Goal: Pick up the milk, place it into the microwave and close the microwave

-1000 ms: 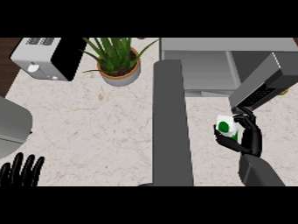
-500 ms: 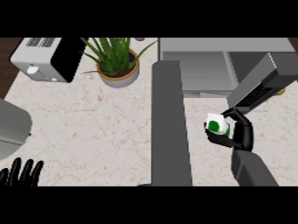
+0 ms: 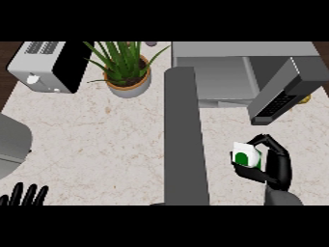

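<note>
Left hand (image 3: pixel 23 197) rests released at the worktop's (image 3: pixel 102 144) lower edge, while the right hand (image 3: pixel 272 164) grasps the milk (image 3: pixel 245 155) in front of the open microwave (image 3: pixel 224 77), so carrying is underway and the next move likely needs lifting it into the cavity.

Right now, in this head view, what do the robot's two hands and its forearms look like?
Both hands are black, with slim jointed fingers and a thumb. Of the right hand the whole hand shows, with a dark grey forearm below it at the lower edge. Of the left hand only the black fingers show at the lower left edge; its forearm is out of view. I see no cables, markings or sleeves.
</note>
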{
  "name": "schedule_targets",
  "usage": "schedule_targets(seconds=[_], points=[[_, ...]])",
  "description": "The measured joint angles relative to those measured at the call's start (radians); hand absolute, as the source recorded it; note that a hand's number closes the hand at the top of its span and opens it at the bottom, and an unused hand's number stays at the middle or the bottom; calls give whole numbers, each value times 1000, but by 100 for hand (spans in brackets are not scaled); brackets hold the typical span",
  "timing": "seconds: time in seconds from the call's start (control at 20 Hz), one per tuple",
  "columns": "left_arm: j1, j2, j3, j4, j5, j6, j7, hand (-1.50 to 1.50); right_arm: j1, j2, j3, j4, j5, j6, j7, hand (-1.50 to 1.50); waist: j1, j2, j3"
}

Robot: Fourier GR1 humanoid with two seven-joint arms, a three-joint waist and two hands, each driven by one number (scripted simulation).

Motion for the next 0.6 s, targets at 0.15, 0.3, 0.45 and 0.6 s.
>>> schedule_targets(seconds=[0.15,0.3,0.45,0.6], points=[[6,-2,8,-4,0,-1,-11,-150,106,8,62,-184,0,40,81,150,1,1,0],[15,-11,-3,1,-13,8,-26,-150,167,16,110,-318,-43,84,151,150,5,2,1],[8,-13,8,16,-8,11,-31,-150,226,21,190,-418,-128,98,187,150,7,3,1],[8,-5,19,11,6,5,-19,-150,240,23,239,-481,-167,83,225,150,12,5,1]])
